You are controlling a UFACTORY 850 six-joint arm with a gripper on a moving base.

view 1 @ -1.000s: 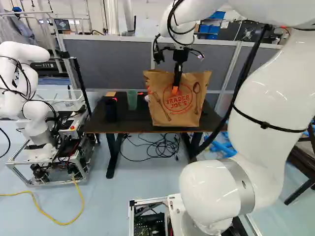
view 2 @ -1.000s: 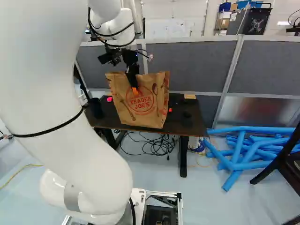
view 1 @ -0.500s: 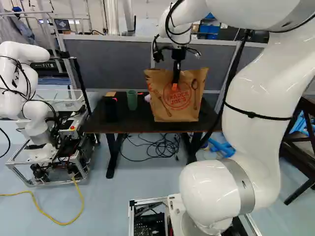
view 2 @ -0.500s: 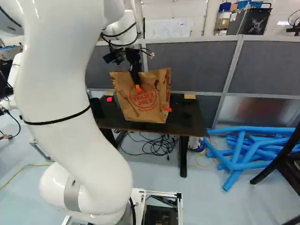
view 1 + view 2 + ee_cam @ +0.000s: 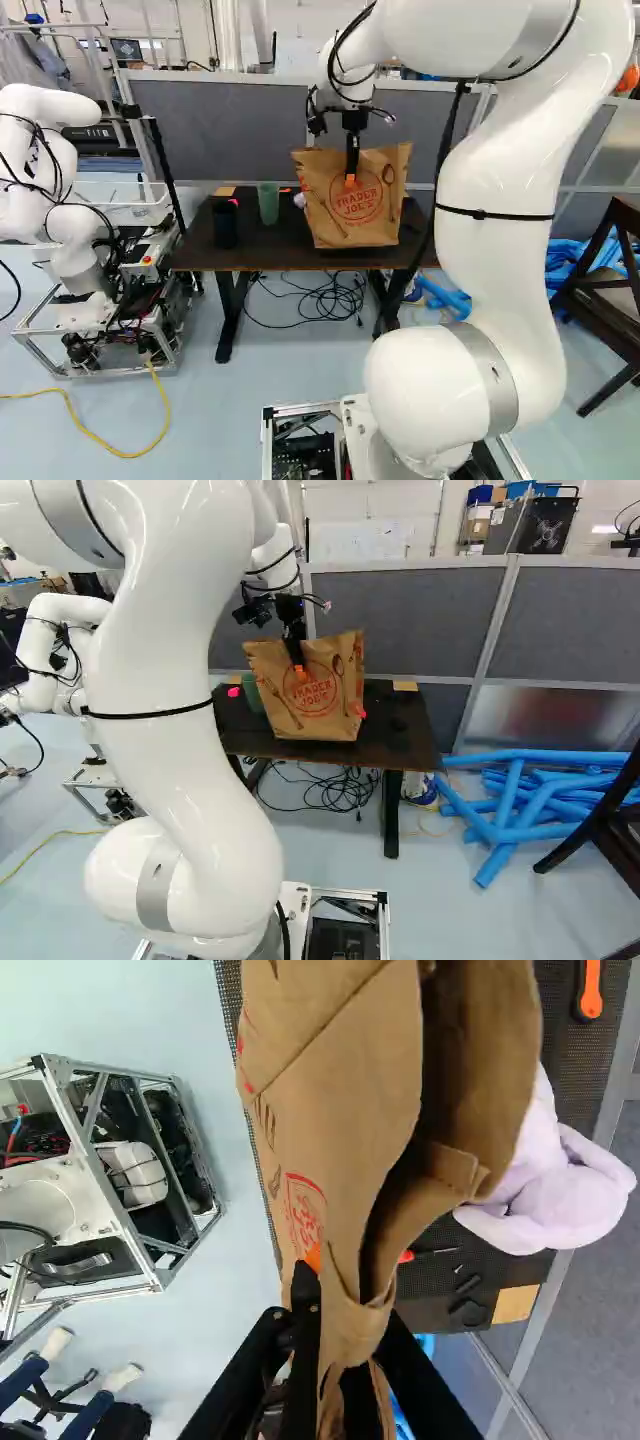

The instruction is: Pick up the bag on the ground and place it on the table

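And I've got it: my gripper point(image 5: 351, 179) is closed down on the paper bag point(image 5: 350, 220), its fingers pinching gathered paper at the near side of the mouth. The bag hangs or stands right under the tool, over the table point(image 5: 200, 255); I can't tell whether its base touches. Left of the gripper in the left base view, there's a green cup point(image 5: 268, 203)! And a pale purple plush toy point(image 5: 570, 1195) sits ahead of my fingers, beside the bag.
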